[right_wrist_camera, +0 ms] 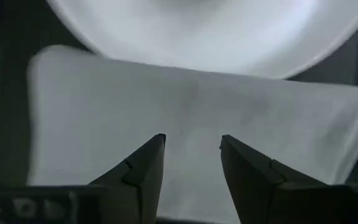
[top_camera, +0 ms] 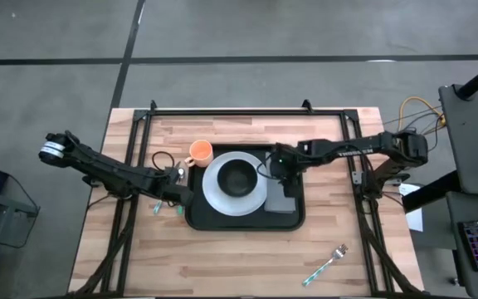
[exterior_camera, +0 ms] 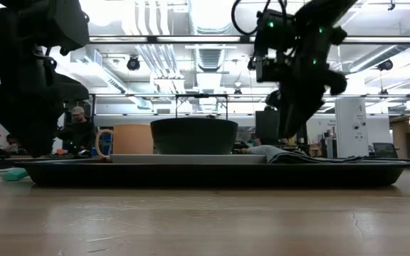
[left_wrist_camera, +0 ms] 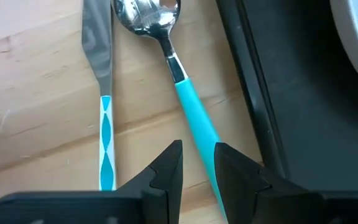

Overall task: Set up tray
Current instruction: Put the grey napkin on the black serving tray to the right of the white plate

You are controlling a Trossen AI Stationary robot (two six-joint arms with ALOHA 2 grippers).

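Observation:
The black tray (top_camera: pixel 293 223) lies mid-table and carries a white plate (top_camera: pixel 214 195) with a dark bowl (top_camera: pixel 237 177) on it. A grey napkin (top_camera: pixel 282 202) lies flat in the tray's right part. My right gripper (right_wrist_camera: pixel 191 146) hovers open just above the napkin (right_wrist_camera: pixel 104 124), beside the plate's rim (right_wrist_camera: pixel 216 37). A teal-handled spoon (left_wrist_camera: pixel 194 118) and a knife (left_wrist_camera: pixel 104 93) lie on the wood left of the tray. My left gripper (left_wrist_camera: pixel 197 155) is low over them, its fingers narrowly apart on either side of the spoon's handle. My left gripper comes from above with its fingers astride the spoon's teal handle (left_wrist_camera: pixel 205 146), near its free end. One fingertip (left_wrist_camera: pixel 229 163) overlaps the handle's edge and a slit shows at the other. Whether it touches the handle, I cannot tell. The spoon lies flat on the table.
An orange mug (top_camera: pixel 200 151) stands on the tray, in its far left corner. A teal-handled fork (top_camera: pixel 329 264) lies near the table's near right corner. The tray's raised rim (left_wrist_camera: pixel 253 124) runs close beside the spoon. A person sits in the room beyond (exterior_camera: pixel 80 128).

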